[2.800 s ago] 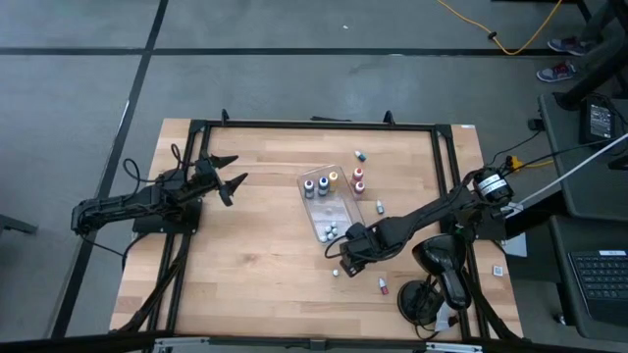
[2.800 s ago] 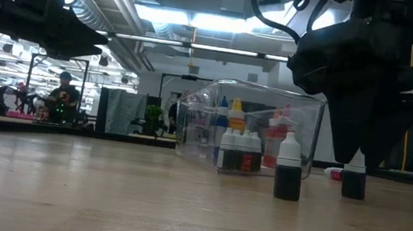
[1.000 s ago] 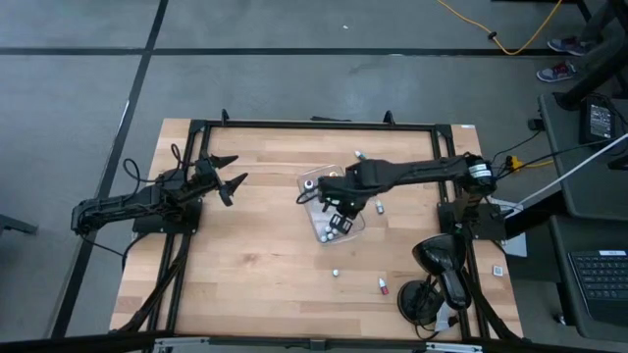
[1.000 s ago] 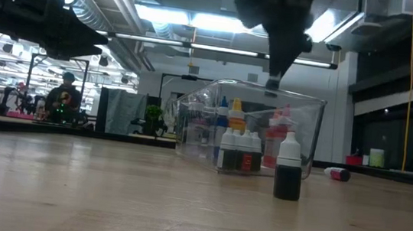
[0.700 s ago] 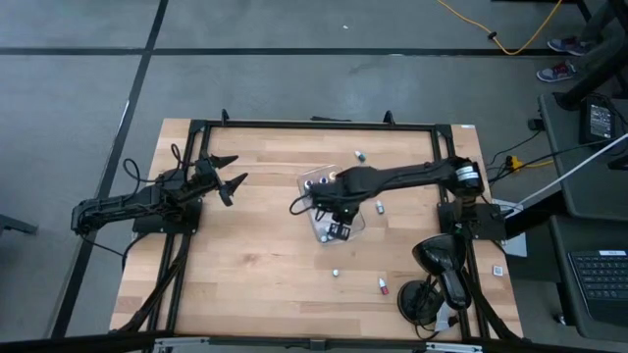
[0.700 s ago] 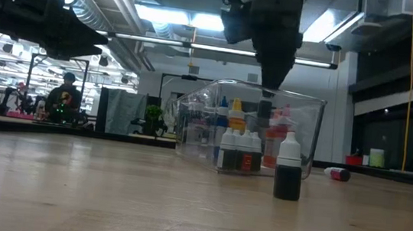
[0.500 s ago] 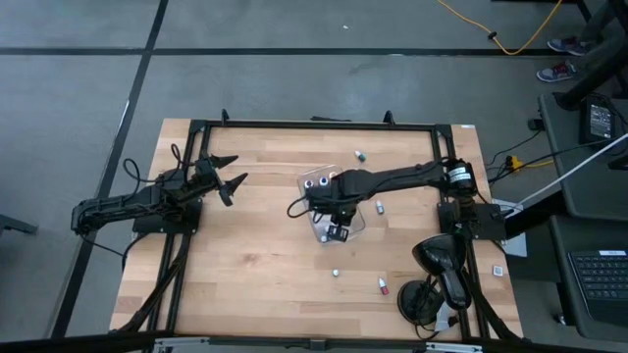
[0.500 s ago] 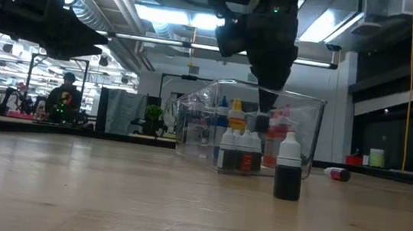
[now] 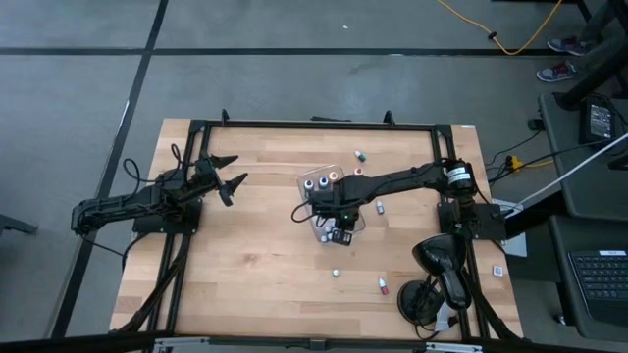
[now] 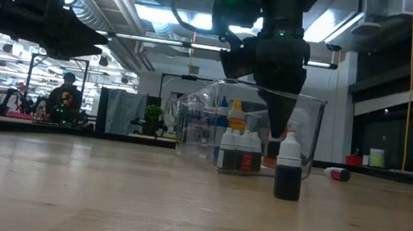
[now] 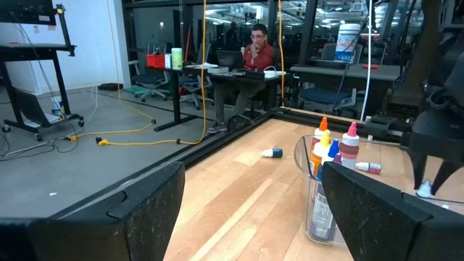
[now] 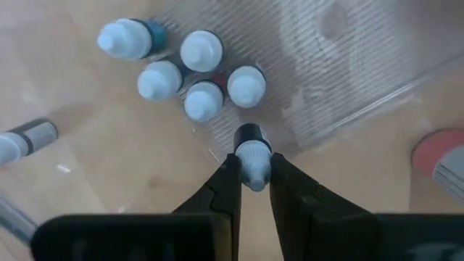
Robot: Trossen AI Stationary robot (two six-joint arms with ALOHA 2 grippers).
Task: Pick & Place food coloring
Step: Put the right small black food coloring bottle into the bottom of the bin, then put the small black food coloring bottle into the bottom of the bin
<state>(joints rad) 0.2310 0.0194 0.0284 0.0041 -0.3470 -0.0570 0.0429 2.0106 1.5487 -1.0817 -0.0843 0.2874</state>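
Your overhead view is evenly lit and sharp, the wooden table [image 9: 255, 245] bright, with only soft, short shadows under the arms. At table height you are looking into the ceiling lights [image 10: 178, 16], so the arms read as near-black silhouettes against the glare and the near boards go soft. Your right wrist view is fairly sharp, the clear tray [image 12: 348, 65] smeared with pale reflections, while the left wrist view keeps the room sharp and its own dark fingers [image 11: 145, 210] unfocused.
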